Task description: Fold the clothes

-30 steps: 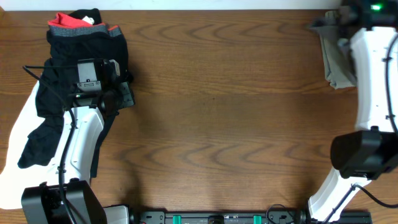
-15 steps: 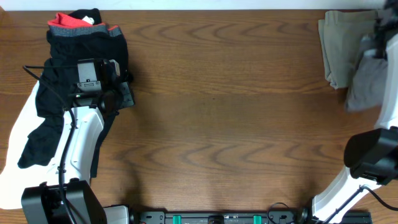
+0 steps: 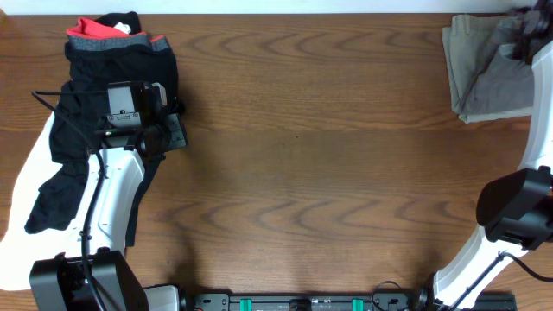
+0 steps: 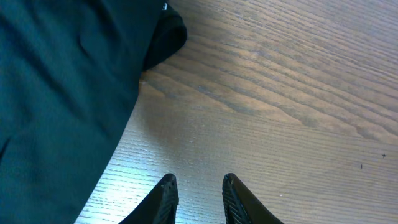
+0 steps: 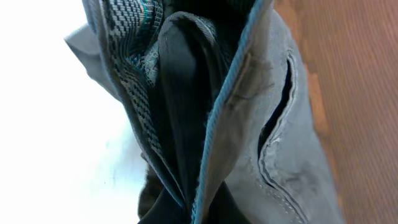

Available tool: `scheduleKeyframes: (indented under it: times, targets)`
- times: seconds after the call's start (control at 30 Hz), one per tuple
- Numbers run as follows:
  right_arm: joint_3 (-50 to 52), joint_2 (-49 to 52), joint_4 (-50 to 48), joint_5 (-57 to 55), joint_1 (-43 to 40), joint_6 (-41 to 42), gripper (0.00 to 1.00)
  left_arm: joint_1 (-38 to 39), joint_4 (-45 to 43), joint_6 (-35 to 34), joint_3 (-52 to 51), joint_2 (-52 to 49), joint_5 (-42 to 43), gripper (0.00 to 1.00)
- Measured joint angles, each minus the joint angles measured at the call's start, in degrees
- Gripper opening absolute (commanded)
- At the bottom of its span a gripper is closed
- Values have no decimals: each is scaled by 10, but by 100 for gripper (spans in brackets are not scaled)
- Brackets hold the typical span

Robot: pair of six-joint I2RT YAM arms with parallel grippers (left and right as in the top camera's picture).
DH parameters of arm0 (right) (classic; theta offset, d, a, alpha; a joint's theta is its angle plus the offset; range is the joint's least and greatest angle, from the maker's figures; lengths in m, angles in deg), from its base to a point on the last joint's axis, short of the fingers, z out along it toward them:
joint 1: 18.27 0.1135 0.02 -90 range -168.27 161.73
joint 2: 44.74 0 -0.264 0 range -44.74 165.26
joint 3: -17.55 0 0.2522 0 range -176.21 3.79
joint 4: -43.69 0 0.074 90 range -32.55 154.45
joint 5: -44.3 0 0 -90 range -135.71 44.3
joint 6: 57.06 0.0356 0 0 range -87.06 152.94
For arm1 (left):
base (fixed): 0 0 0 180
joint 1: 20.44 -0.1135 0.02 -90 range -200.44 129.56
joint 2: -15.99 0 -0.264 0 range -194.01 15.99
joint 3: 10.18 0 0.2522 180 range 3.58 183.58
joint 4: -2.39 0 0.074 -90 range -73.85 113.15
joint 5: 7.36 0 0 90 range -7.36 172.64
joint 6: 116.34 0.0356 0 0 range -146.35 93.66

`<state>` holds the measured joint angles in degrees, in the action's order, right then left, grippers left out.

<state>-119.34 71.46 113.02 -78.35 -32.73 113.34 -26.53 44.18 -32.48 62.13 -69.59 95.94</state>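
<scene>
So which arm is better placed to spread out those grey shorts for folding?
The right. The right pincer grips the grey shorts at the far right corner, by the beige shorts. The left pincer hangs empty next to the black clothes, across the table.

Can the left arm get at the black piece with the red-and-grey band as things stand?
Probably yes: the left gripper hangs open and empty at the edge of the black clothes, and the banded piece lies uncovered just beyond it, with nothing between.
</scene>
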Motion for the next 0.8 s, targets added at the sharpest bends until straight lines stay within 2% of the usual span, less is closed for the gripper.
scheduleKeyframes:
  times: [0.33,0.8]
  targets:
    - [0,5,-2,30,-8,2,1,0,-6,0,0,0,0,27]
    - [0,78,6,46,-27,7,2,0,-18,0,0,0,0,27]
